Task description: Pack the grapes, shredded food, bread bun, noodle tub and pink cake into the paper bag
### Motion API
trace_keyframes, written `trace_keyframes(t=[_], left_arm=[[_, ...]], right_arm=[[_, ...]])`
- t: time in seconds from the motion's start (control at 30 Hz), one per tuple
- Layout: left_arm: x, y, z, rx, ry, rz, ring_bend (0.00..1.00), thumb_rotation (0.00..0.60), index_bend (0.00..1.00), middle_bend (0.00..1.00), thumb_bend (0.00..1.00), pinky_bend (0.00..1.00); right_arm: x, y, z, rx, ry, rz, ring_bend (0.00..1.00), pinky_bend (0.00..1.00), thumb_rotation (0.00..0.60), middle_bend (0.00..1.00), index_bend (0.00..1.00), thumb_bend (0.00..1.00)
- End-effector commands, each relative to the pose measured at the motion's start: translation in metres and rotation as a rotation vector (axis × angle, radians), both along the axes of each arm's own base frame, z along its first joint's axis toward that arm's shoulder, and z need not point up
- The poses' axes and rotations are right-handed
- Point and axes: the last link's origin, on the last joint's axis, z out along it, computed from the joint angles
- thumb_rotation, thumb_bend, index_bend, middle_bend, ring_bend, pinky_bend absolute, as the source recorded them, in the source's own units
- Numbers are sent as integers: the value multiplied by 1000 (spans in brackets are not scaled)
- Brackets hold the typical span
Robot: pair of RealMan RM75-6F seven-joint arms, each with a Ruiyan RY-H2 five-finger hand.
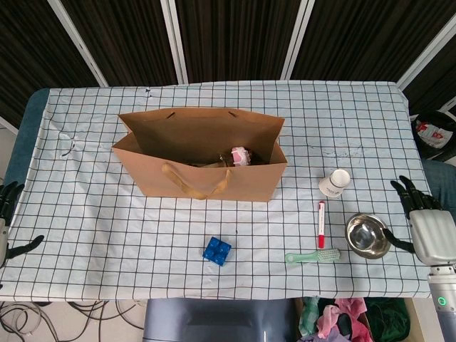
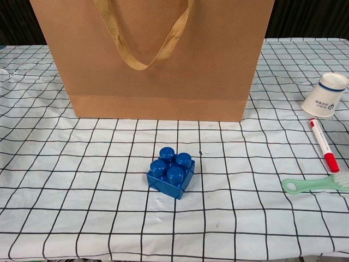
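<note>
The brown paper bag [image 1: 206, 153] stands open in the middle of the checked table, and it fills the top of the chest view [image 2: 158, 60]. Inside it the pink cake [image 1: 241, 155] shows near the right end, with darker items beside it that I cannot make out. My right hand [image 1: 425, 226] hangs at the table's right edge, fingers apart, holding nothing. My left hand [image 1: 8, 221] shows only partly at the far left edge, fingers spread and empty. Neither hand appears in the chest view.
A blue toy brick [image 1: 216, 251] [image 2: 172, 172] lies in front of the bag. To the right are a tipped paper cup [image 1: 335, 182] [image 2: 325, 94], a red marker [image 1: 321, 223] [image 2: 324, 144], a green brush [image 1: 312, 256] [image 2: 315, 184] and a steel bowl [image 1: 367, 234].
</note>
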Motion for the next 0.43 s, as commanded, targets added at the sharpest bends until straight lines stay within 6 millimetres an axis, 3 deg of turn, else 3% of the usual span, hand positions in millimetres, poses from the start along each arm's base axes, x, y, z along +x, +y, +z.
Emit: trace_keyframes(t=[0.03, 0.13, 0.43], left_arm=[[0, -4, -3, -50, -12, -13, 0, 600, 97, 49, 76, 0], [0, -7, -3, -68, -8, -34, 0, 600, 97, 49, 77, 0], [2, -10, -12, -87, 10, -78, 0, 600, 97, 50, 105, 0]], right_arm=[[-29, 29, -26, -3, 9, -50, 168, 238, 600, 50, 90, 166], [-37, 31, -35, -17, 47, -70, 165, 237, 600, 50, 89, 172], [-35, 28, -43, -57, 73, -49, 165, 238, 600, 50, 89, 180]])
